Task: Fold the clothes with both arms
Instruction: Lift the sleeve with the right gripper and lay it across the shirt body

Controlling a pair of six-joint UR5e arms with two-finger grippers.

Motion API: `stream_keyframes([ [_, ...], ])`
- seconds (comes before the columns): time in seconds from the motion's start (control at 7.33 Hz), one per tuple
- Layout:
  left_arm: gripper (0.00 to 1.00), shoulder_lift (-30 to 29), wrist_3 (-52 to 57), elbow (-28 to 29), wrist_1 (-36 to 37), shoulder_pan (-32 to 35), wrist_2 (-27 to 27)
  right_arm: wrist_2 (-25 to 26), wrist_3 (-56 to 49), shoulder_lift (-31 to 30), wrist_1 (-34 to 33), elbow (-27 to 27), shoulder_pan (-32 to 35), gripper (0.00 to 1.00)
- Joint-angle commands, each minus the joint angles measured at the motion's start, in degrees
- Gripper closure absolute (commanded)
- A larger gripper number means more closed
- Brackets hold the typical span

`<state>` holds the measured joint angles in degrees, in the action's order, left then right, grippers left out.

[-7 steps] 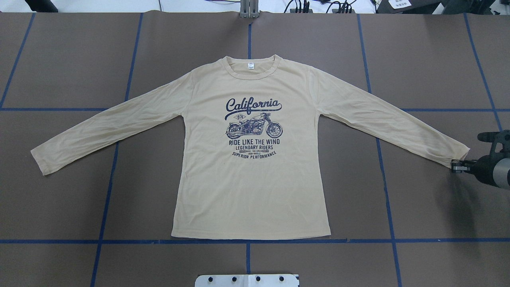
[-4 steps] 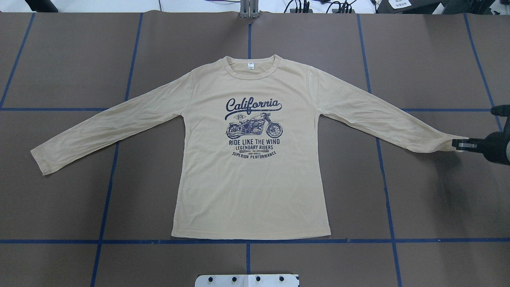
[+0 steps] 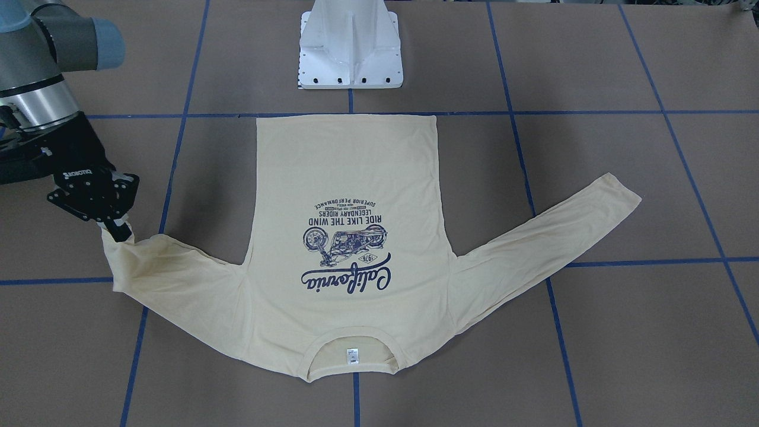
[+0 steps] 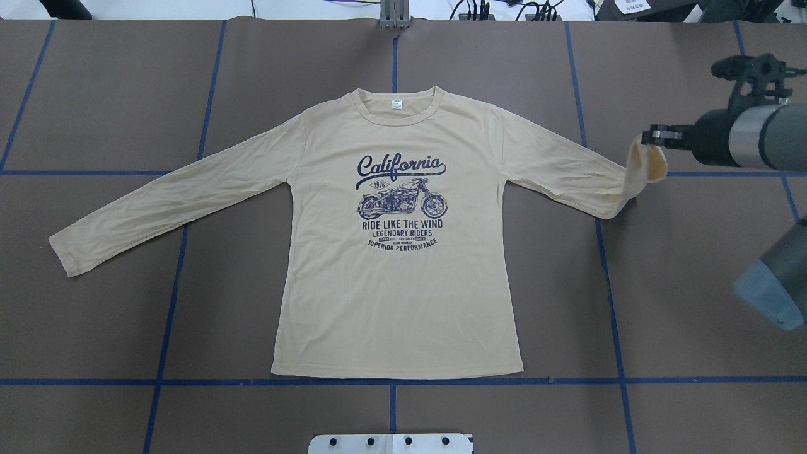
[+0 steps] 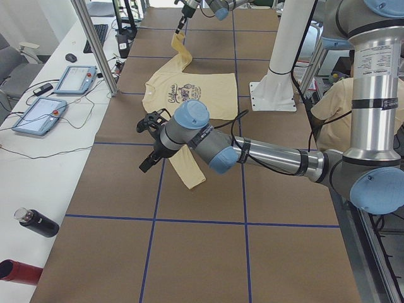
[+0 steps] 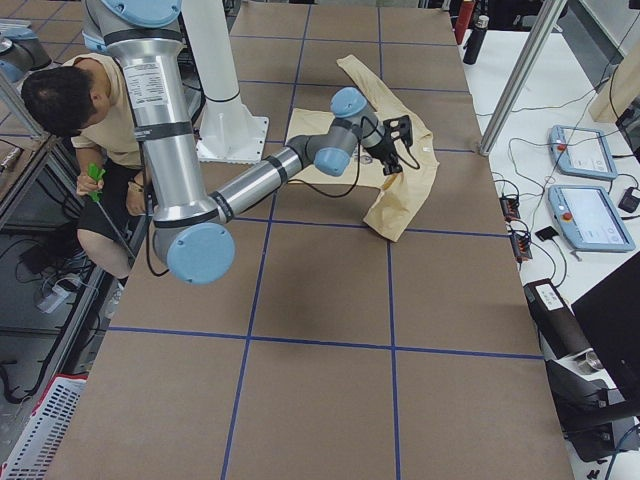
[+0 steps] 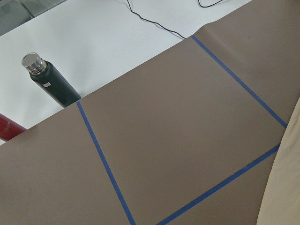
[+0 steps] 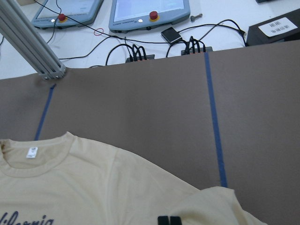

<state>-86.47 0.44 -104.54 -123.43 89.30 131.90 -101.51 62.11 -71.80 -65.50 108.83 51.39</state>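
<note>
The cream-yellow shirt (image 4: 397, 284) lies flat on the brown table with its print up and its collar at the far side. My right gripper (image 4: 652, 135) is shut on the right sleeve's cuff (image 4: 649, 167) and holds it lifted off the table, so the sleeve end curls upward. The front-facing view shows the same gripper (image 3: 121, 232) pinching the cuff. The left sleeve (image 4: 157, 208) lies stretched out flat. My left gripper (image 5: 149, 158) shows only in the exterior left view, hovering near that sleeve's end; I cannot tell if it is open or shut.
The white pedestal base (image 3: 350, 47) stands at the table's near edge by the shirt's hem. A dark bottle (image 7: 51, 84) and a red one (image 7: 7, 129) stand past the table's far edge, toward the left. Control tablets (image 8: 150, 11) and cables sit behind the far edge. A person (image 6: 60, 100) sits behind the robot.
My right gripper has lifted the right sleeve's cuff off the table and carried it toward the far side and inward. The sleeve end now hangs curled. The rest of the shirt has not moved.
</note>
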Motion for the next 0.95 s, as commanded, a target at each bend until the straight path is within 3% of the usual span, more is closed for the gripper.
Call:
stream_keyframes([
  [0.0, 0.0, 0.0, -0.1, 0.1, -0.1, 0.0, -0.1, 5.0, 0.6, 15.1, -11.6, -1.9, -5.0, 1.0],
  [0.14, 0.0, 0.1, -0.1, 0.1, 0.0, 0.0, -0.1, 8.8, 4.7, 17.9, -11.7, -4.0, -8.7, 1.0],
  [0.27, 0.0, 0.1, -0.1, 0.1, 0.0, 0.0, -0.1, 14.7, 6.7, 22.6, -11.8, -9.1, -12.3, 1.0],
  [0.41, 0.0, 0.1, -0.1, 0.2, 0.0, 0.1, -0.1, 17.5, 9.7, 27.8, -12.5, -14.6, -14.3, 1.0],
  [0.82, 0.0, 0.2, -0.1, 0.7, 0.0, 0.1, -0.1, 21.0, 15.3, 46.3, -18.0, -33.6, -17.2, 1.0],
])
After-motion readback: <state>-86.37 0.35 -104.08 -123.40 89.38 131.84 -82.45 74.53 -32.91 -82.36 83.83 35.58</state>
